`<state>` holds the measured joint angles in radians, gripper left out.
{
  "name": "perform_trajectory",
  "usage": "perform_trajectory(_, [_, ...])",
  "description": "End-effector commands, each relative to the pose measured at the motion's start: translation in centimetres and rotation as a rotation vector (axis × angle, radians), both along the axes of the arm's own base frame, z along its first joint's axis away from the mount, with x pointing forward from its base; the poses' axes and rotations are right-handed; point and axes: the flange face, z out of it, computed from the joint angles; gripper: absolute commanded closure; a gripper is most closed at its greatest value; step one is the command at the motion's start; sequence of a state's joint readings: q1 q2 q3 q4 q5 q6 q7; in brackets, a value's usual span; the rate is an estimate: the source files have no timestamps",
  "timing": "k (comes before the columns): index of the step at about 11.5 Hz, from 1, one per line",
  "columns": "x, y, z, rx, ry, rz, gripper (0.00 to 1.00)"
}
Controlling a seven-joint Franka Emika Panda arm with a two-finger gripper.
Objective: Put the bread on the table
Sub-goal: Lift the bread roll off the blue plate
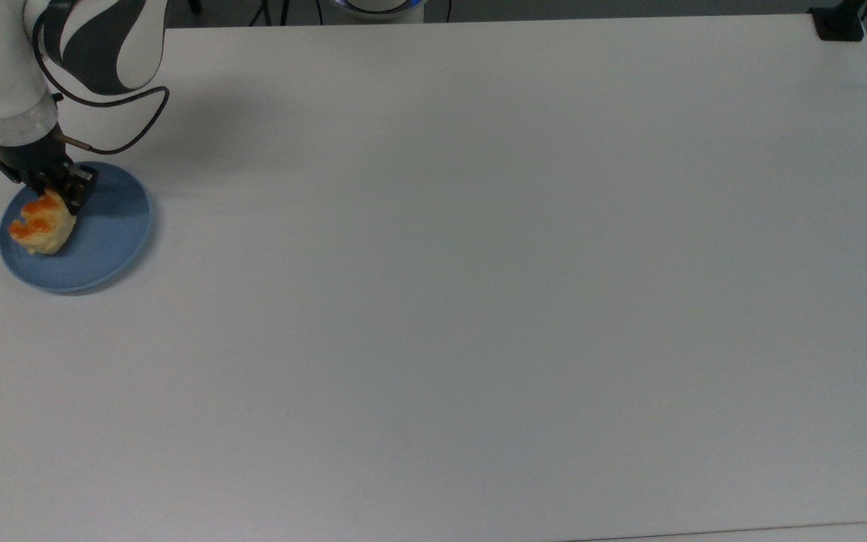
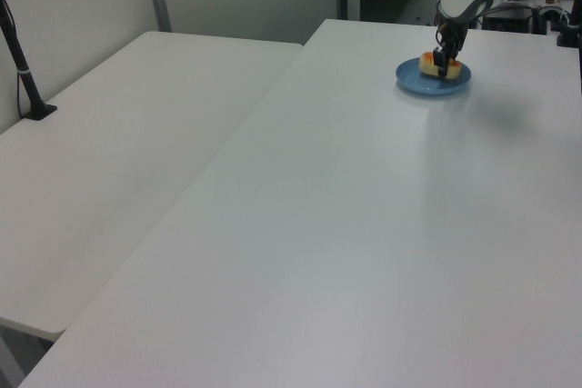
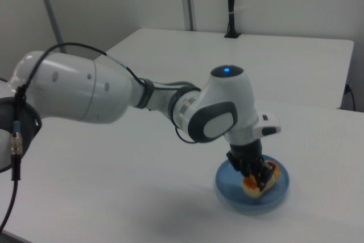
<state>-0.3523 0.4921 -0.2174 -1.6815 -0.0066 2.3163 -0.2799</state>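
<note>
the bread [image 1: 41, 223] lies on the blue plate [image 1: 106, 241], near the top view's left edge, its long axis running from the top view's lower left to upper right. the arm reaches down steeply, the gripper [image 1: 48, 190] straddling the bun's middle; whether the fingers clench it i cannot tell. the white table [image 1: 479, 286] lies wide open toward the top view's right.

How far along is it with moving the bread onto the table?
Early stage. Done: the end effector has reached the bread. In hand: it sits down around the middle of the bread, which rests on the blue plate. Left: lifting it and setting it on the table.
</note>
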Motion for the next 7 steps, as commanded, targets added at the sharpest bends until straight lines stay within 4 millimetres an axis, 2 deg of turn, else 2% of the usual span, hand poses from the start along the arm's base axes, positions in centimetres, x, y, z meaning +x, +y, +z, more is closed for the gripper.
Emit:
perform_trajectory(1, [-1.2,4.7,9.0,0.056,0.016,0.043,0.83])
perform_trajectory(2, [-1.4,7.8,11.9,0.090,0.041,0.083,0.83])
perform_trajectory(4, [-2.0,15.2,16.6,0.151,0.110,0.189,0.83])
perform_trajectory(6, [-2.5,22.8,19.2,0.176,0.173,0.312,0.83])
perform_trajectory(7, [-2.2,26.8,19.2,0.183,0.204,0.380,0.83])
